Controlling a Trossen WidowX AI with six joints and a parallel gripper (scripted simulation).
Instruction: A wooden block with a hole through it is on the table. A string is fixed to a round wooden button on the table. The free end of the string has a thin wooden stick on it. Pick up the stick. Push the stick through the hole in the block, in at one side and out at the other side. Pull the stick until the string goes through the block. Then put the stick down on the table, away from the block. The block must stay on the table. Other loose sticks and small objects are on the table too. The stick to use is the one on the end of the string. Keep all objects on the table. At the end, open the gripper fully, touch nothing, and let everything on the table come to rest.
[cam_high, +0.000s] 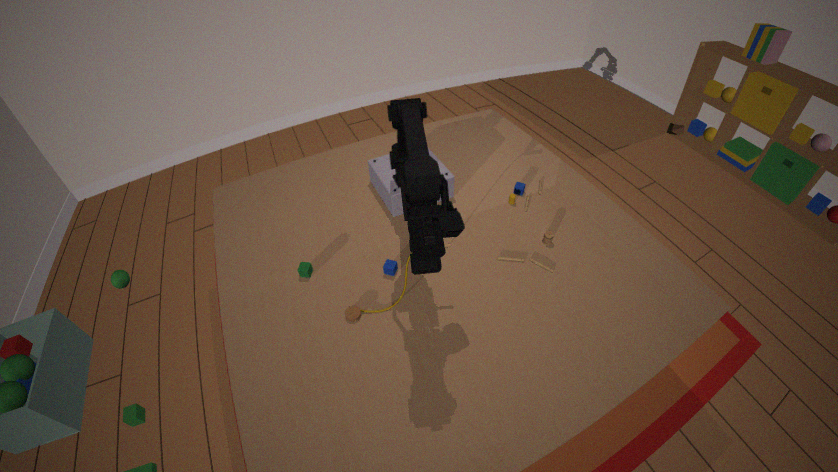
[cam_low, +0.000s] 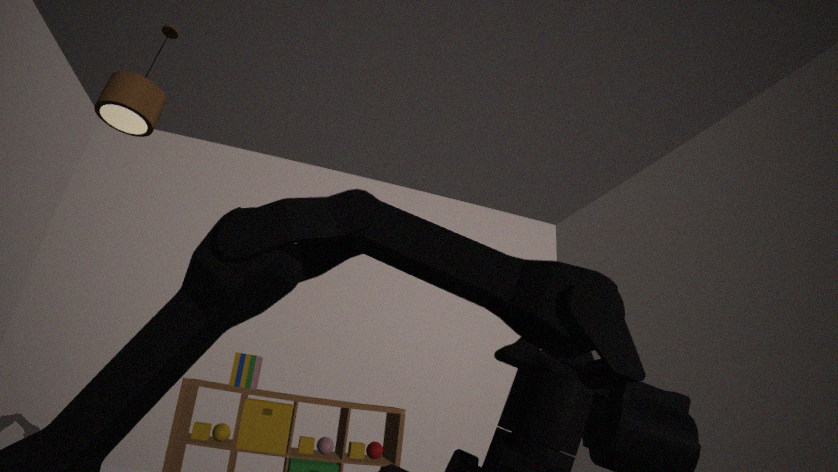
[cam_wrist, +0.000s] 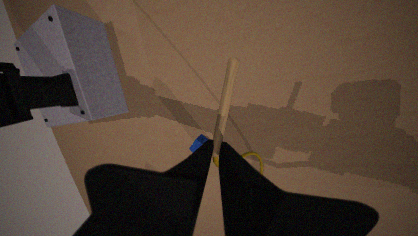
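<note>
Wooden stick (cam_wrist: 226, 102) gripped by the claw (cam_wrist: 216, 145), yellow string (cam_high: 402, 287) (cam_wrist: 257, 157) trailing to the button (cam_high: 353, 313) — 1 step done; threading, pulling, setting down probably remain.

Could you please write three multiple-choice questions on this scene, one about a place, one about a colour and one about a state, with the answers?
1. Where does the small yellow piece lie?
A. Inside the bin
B. Beside a blue block
C. On the bookshelf

2. What colour is the string that runs to the round wooden button?
A. Yellow
B. Red
C. Green

3. How does the pincer stand?
A. Wide open
B. Shut on nothing
C. Shut on a thin wooden stick

Answers:
1. B: the top view shows the yellow piece next to that block.
2. A: a yellow line curves away from the button in the top view.
3. C: the wrist view shows the stick held between the fingertips, its free part sticking out beyond them.
</note>
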